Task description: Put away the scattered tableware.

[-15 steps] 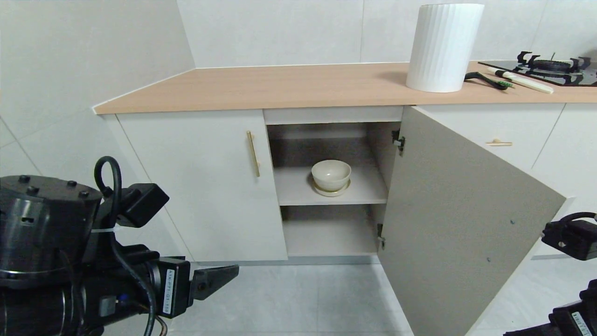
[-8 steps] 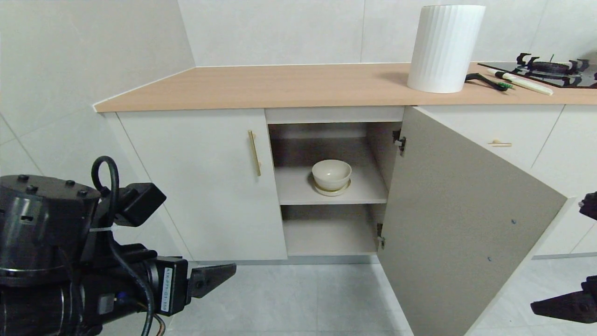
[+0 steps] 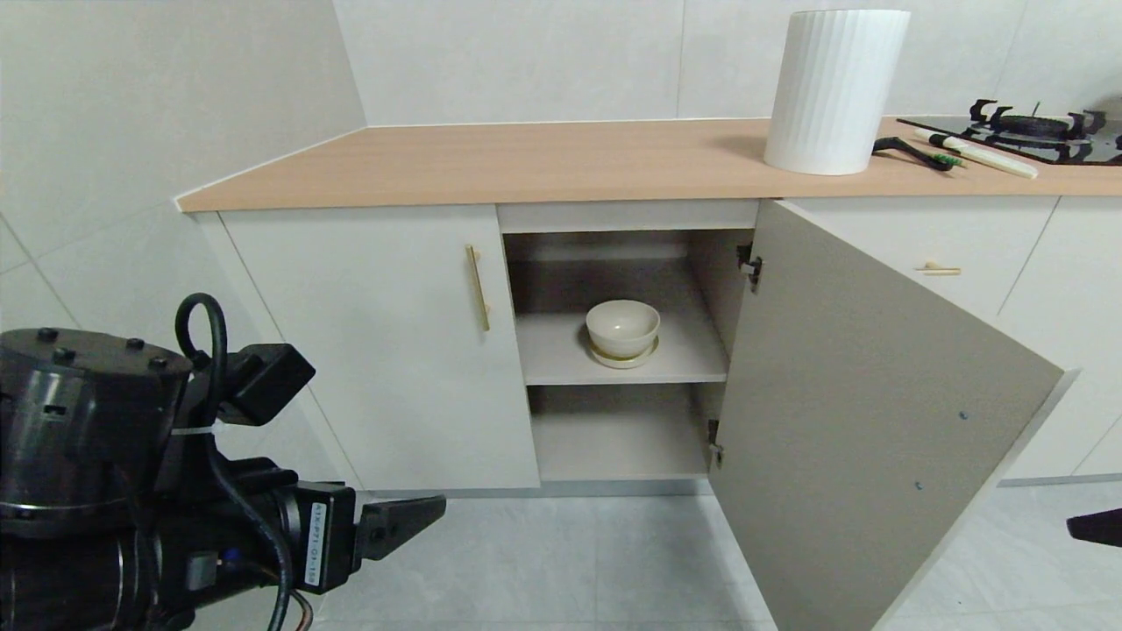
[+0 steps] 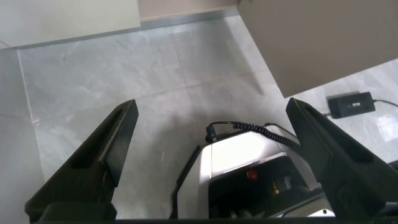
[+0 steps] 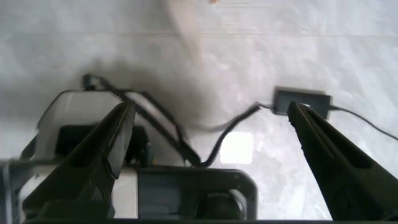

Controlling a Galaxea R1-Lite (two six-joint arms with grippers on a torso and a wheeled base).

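A cream bowl (image 3: 622, 326) sits on a small plate (image 3: 624, 356) on the middle shelf (image 3: 561, 350) of the open cabinet. My left gripper (image 3: 421, 513) hangs low at the left, in front of the closed door and well short of the shelf. In the left wrist view this gripper (image 4: 211, 162) is open over the floor with nothing between its fingers. A tip of my right gripper (image 3: 1096, 528) shows at the far right edge, beyond the open door. In its own wrist view the right gripper (image 5: 208, 162) is also open and holds nothing.
The open cabinet door (image 3: 868, 412) swings out to the right of the shelves. The left door has a gold handle (image 3: 476, 287). On the countertop (image 3: 491, 162) stand a tall white ribbed container (image 3: 833, 88), long utensils (image 3: 973, 151) and a hob (image 3: 1034, 123). A power adapter (image 4: 350, 103) lies on the floor.
My right arm has drawn back toward the right edge of the head view, leaving just a tip in sight. The left arm, bowl and door have stayed put.
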